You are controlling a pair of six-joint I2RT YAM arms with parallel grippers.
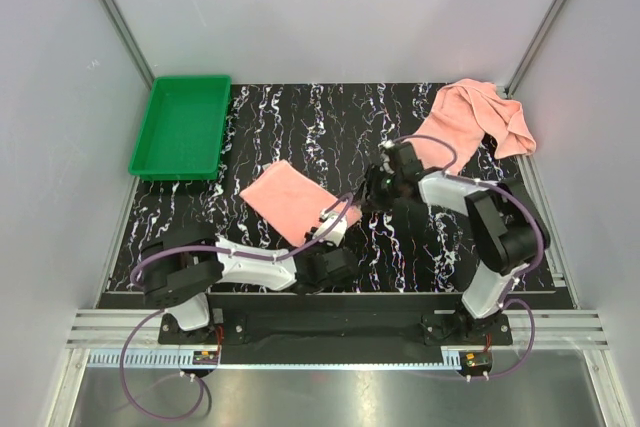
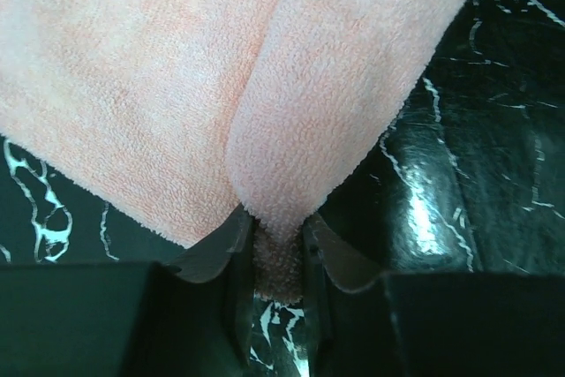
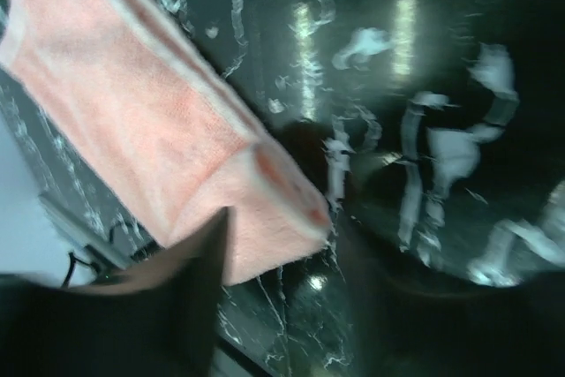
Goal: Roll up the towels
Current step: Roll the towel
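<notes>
The left pincer point(image 2: 278, 258) is closed down narrow on a bunched fold at the edge of the folded towel point(image 2: 159, 86), with pink terry cloth pressed between both fingertips. From that pinch the cloth spreads away ahead of the pincer in two layers, a rounded fold running up the middle. Most of it lies flat on the black marbled tabletop point(image 1: 300, 117). The right pincer point(image 1: 372, 190) sits low over the tabletop, just to the right of the left pincer and at the far right corner of the same towel. Its wrist view is blurred. The jaws stand apart, and the towel corner lies just ahead of the left finger. Whether either finger touches the cloth cannot be told, and no grip is seen. The crumpled towel point(image 1: 480, 119) lies in a loose heap well beyond the right pincer and off to its right, apart from both arms. A green tray point(image 1: 185, 122) sits well beyond the left pincer and far off to its left.
</notes>
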